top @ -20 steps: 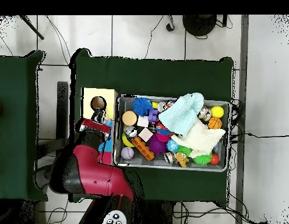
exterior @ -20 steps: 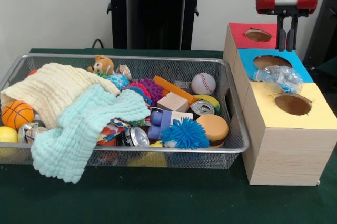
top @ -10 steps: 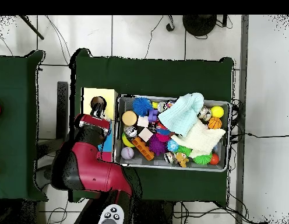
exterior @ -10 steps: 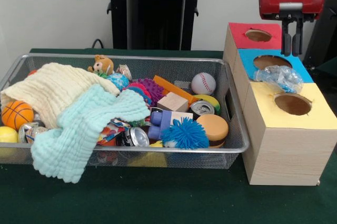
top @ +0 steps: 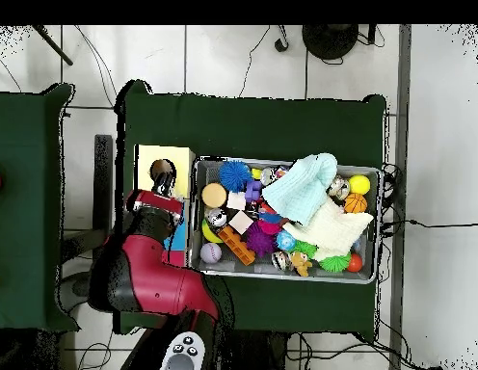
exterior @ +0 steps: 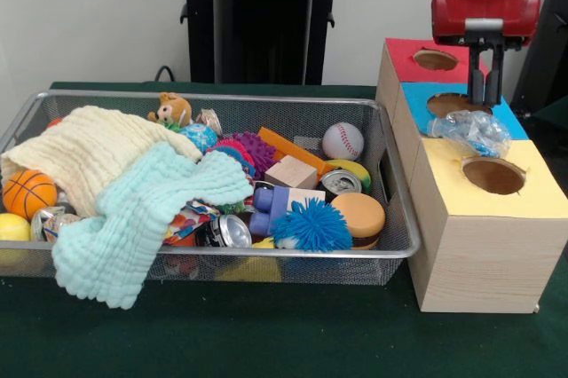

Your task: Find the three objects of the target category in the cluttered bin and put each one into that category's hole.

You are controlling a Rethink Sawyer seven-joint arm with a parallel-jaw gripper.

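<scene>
Since the earlier frame the hand (exterior: 486,94) has been lowered a little, so that its tips now hang just over the hole in the blue box top; its fingers appear pressed close together with nothing held between them.

Nearest on the table (exterior: 266,342), the bin (exterior: 293,254) is seen with a mint cloth (exterior: 142,218) draped over its near rim. Behind that rim lie a silver can (exterior: 224,232), a blue spiky ball (exterior: 312,225) and a toy hamburger (exterior: 358,216). At the left end a small basketball (exterior: 27,193) sits beside a cream cloth (exterior: 89,152). Farther back a second can (exterior: 341,183), a wooden block (exterior: 291,171) and a baseball (exterior: 343,141) are found — and a small bear (exterior: 174,111) by the far wall.

To the right of the bin stands the row of boxes (exterior: 484,245). A crumpled clear bottle (exterior: 472,132) rests on top, between the blue and yellow holes, outside any hole.

In the overhead view the red arm (top: 146,279) is seen reaching over the boxes.
</scene>
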